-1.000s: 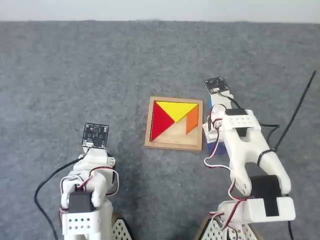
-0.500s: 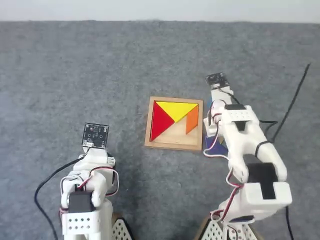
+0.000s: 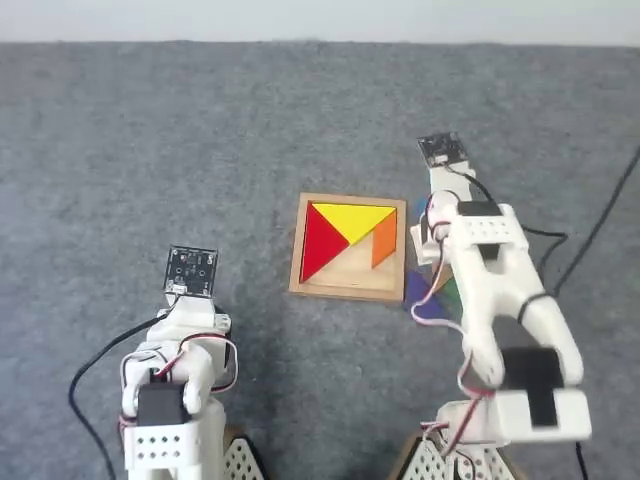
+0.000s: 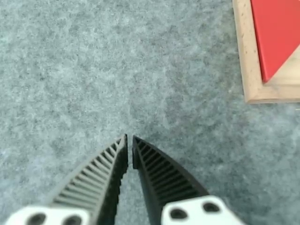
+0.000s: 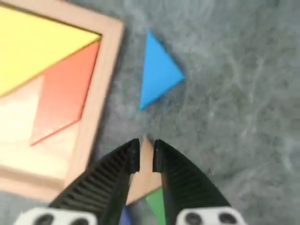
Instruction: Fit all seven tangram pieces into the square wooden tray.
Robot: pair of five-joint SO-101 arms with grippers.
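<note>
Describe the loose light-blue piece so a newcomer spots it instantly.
Find the square wooden tray on the grey carpet. Just outside its frame, on the side where the orange piece sits, a blue triangle lies flat on the carpet, clear of the frame. It is the one light-blue piece, ahead of the right gripper.

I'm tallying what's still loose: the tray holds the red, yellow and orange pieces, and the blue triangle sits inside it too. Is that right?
Not quite. The tray holds the red piece, yellow piece and orange piece, but the blue triangle lies outside it on the carpet, beside its rim; the right wrist view shows it.
</note>
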